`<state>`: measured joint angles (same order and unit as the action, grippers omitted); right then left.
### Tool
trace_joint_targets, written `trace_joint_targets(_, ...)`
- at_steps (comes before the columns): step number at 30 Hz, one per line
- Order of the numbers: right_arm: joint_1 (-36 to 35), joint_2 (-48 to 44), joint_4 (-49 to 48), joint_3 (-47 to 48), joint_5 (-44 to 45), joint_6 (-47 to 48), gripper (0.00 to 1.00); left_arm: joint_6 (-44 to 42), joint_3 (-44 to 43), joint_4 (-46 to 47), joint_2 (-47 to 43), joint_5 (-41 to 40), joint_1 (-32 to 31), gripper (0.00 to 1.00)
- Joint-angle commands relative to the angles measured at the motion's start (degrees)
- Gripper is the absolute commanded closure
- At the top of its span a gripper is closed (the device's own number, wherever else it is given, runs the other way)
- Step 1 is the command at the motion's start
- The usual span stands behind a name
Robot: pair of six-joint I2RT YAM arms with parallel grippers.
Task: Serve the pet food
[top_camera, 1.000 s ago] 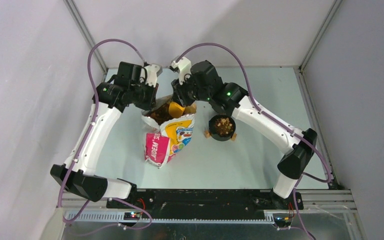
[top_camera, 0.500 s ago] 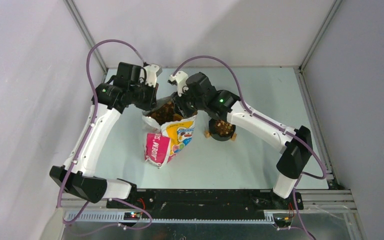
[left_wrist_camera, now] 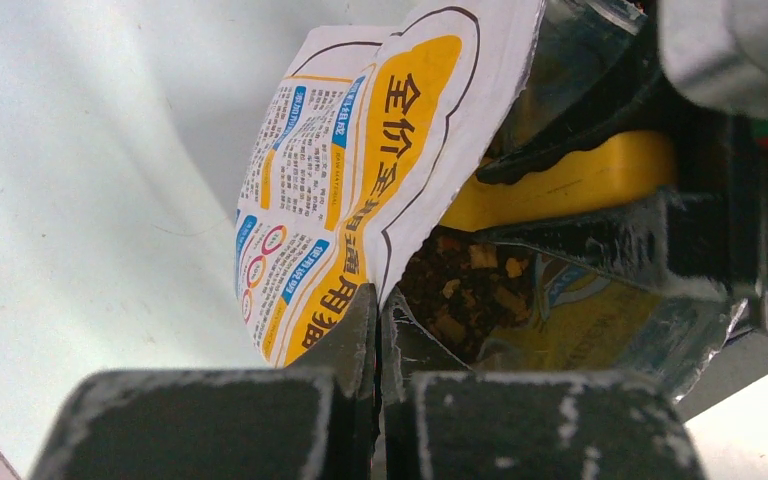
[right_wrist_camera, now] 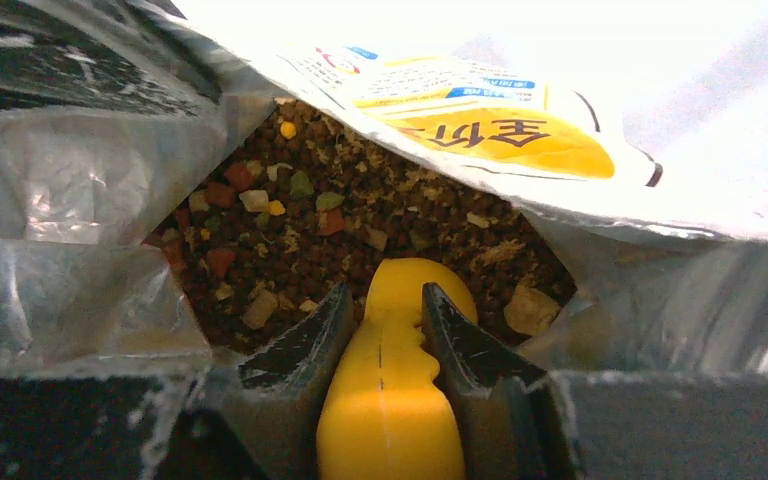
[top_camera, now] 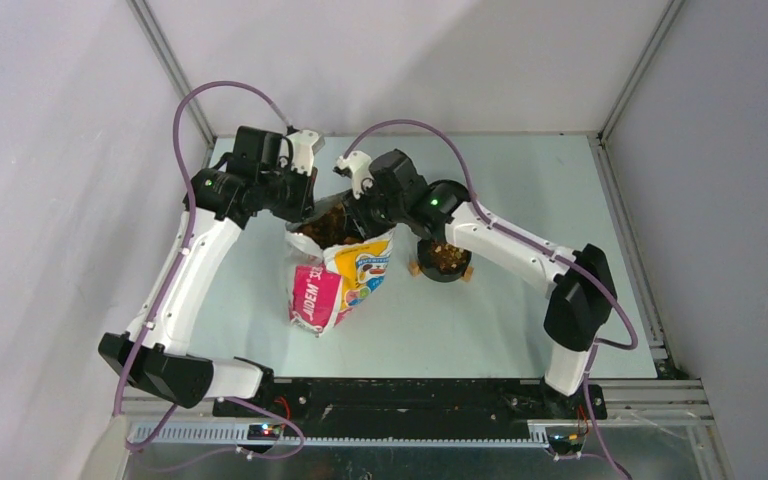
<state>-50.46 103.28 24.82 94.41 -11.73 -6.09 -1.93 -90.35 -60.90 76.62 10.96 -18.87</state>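
The cartoon-cat bag stands open at mid-table. The pet food, brown and tan kibble, fills the bag; it also shows in the top view and the left wrist view. My left gripper is shut on the bag's rim and holds the mouth open. My right gripper is shut on the yellow scoop, reaching down into the bag so the scoop's front end sits in the kibble. The scoop also shows in the left wrist view. A black bowl right of the bag holds some kibble.
The bowl stands on a small tan stand, partly under my right arm. Frame posts and grey walls close in the back and sides. The table is pale green.
My right gripper has moved down from above the bag's mouth into the bag, sinking the scoop out of the top view. The left gripper kept its hold.
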Motion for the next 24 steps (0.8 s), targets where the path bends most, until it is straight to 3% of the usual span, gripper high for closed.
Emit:
trace_joint_targets(1, 1.7, 2.8, 6.1, 0.4, -16.7, -6.6, 1.00, -1.0, -2.4, 1.9, -0.6, 2.3, 0.0, 1.00)
trace_joint_targets(6, 6.2, 2.0, 2.8, -0.5, -25.4, -14.3, 1.00, -3.7, -2.7, 1.4, 0.0, 2.6, 1.3, 1.00)
trace_joint_targets(15, 15.2, 1.3, -8.2, -2.5, -37.0, -40.6, 1.00, -6.5, -3.4, 0.7, 1.3, 2.2, 1.5, 1.00)
trace_joint_targets(24, 18.6, 0.3, -11.9, -0.9, -40.0, -47.3, 1.00, -7.4, 3.7, 9.4, -4.8, 0.3, 1.5, 1.00)
